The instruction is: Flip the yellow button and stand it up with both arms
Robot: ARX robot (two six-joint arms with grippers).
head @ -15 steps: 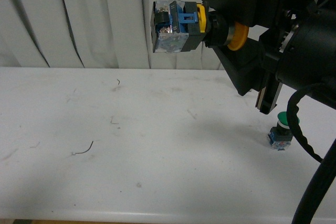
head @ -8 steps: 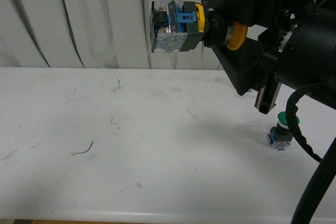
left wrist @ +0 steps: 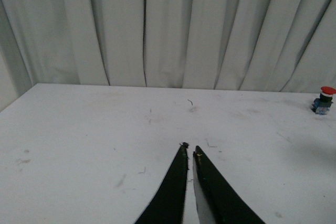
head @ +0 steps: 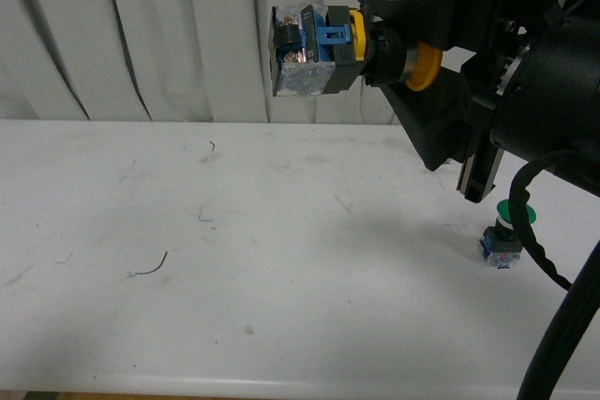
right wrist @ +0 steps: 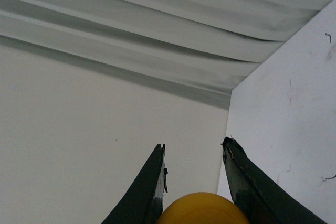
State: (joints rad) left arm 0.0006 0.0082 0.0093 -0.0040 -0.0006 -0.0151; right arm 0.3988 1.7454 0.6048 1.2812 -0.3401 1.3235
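**A:** What's showing at the left side?

**B:** The left gripper point(left wrist: 190, 148) is hanging over the white table point(head: 281, 231). Its jaws are resting almost together at the tips with nothing between them. A thin curled wire scrap point(head: 150, 267) is lying toward the table's left edge, and the pleated curtain point(head: 141, 35) is hanging behind the back edge.

**A:** And the yellow button?

**B:** The yellow button point(head: 342, 49) is being held up in the air, clear of the table, and is showing against the curtain. It is lying on its side, with the contact block pointing left and the cap pointing right. The right gripper point(head: 380, 44) is clamping it by the cap end, one finger above it and one below.

**A:** Is anything getting in the way?

**B:** The gripper's fingers are covering part of the cap. In the right wrist view only the cap's rounded top is peeking in between the fingers, and the rest is cut off.

**A:** What's further right?

**B:** A green button point(head: 506, 231) is standing cap up near the table's right edge. The arm's black cable point(head: 553, 325) is hiding part of it. A red button point(left wrist: 324, 99) is standing by the back edge, too small for me to make out any detail.
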